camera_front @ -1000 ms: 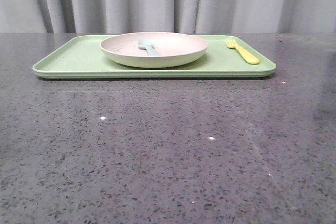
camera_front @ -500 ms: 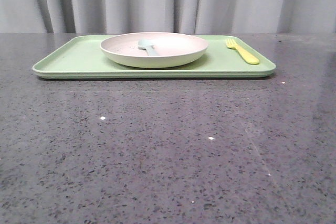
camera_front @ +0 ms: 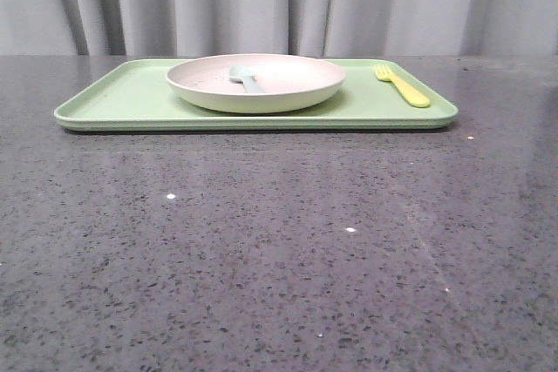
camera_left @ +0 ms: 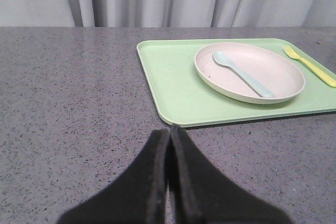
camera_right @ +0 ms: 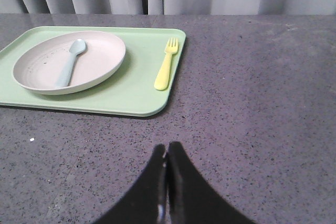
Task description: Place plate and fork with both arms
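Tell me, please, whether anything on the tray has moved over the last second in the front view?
Nothing visibly changed. The plate sits on the green tray with the pale blue spoon in it, and the fork lies on the tray's right side, all as before. No arm enters the front view.

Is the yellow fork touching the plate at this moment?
Apart. The right wrist view shows a strip of bare green tray between the fork and the plate.

Both grippers have matte black tapering fingers (camera_left: 157, 182) (no markings).
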